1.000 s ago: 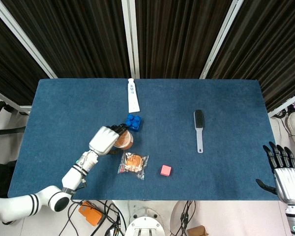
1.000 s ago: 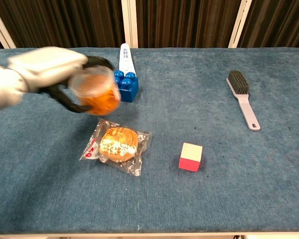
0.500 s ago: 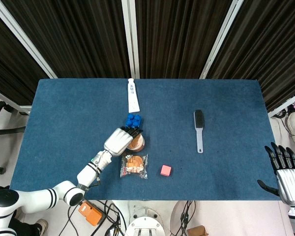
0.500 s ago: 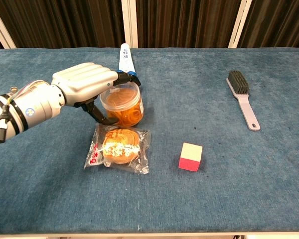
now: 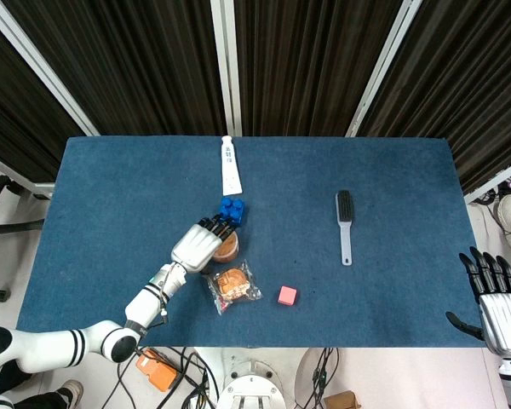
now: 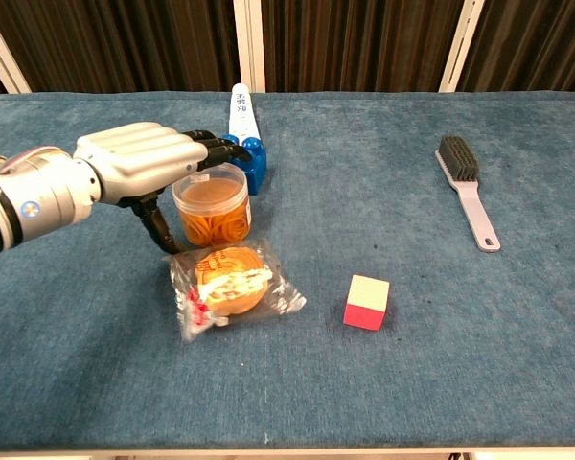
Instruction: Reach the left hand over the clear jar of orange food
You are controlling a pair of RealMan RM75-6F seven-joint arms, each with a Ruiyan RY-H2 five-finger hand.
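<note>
The clear jar of orange food [image 6: 212, 205] [image 5: 227, 247] stands upright on the blue table, just in front of a blue toy block [image 6: 252, 159]. My left hand [image 6: 139, 167] [image 5: 202, 244] hovers over the jar's left rim with its fingers stretched flat toward the block. Its thumb [image 6: 157, 224] hangs down beside the jar's left wall; I cannot tell whether it touches. Nothing is clasped in the hand. My right hand [image 5: 495, 298] stays off the table's near right corner, fingers spread and empty.
A wrapped snack packet [image 6: 232, 281] lies against the jar's near side. A pink and cream cube [image 6: 367, 302] sits to its right. A white tube [image 6: 241, 105] lies behind the block, and a brush [image 6: 468, 192] lies at the right.
The jar, tilted in my left hand a second ago, now stands upright on the table. The hand's fingers have straightened and drawn back left. The snack packet has turned and shifted.
</note>
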